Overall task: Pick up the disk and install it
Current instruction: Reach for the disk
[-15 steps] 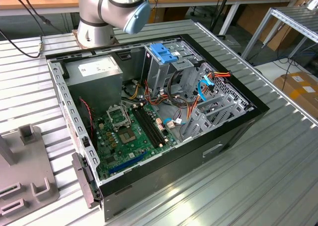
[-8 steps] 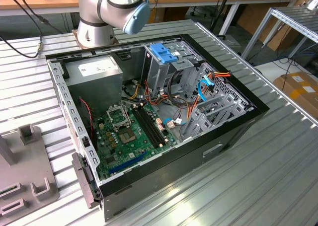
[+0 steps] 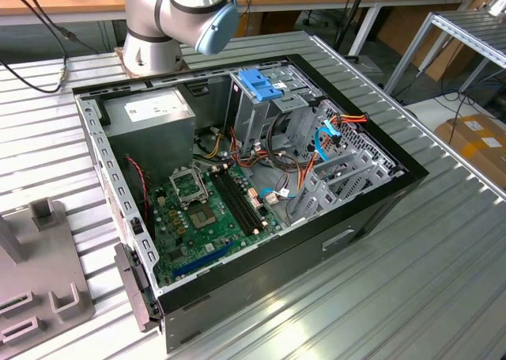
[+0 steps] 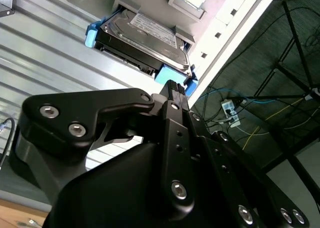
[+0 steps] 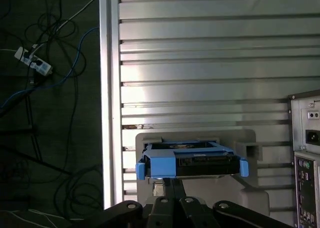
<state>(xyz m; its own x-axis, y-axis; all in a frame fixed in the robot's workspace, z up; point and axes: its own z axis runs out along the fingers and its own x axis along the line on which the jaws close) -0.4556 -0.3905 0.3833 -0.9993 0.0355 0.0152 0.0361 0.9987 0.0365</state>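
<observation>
The disk (image 4: 145, 35) is a flat grey hard drive with a white label and light-blue rails. It rests in a grey holder (image 5: 195, 135) on the ribbed metal table, near the table's edge. In the first wrist view its blue-capped end (image 5: 160, 168) faces me. My gripper (image 4: 173, 85) (image 5: 169, 182) hangs just short of that end, its black fingers drawn together with nothing seen between them. The arm's base (image 3: 158, 28) stands behind the open computer case (image 3: 356, 217) in the exterior view.
Inside the case are a green motherboard (image 3: 205, 210), a grey power-supply box (image 3: 150, 119) and a metal drive cage topped by a blue bracket (image 3: 261, 83). A grey fixture (image 3: 47, 265) sits at the exterior view's left. Past the table edge (image 5: 105, 87) lie floor cables (image 5: 35, 62).
</observation>
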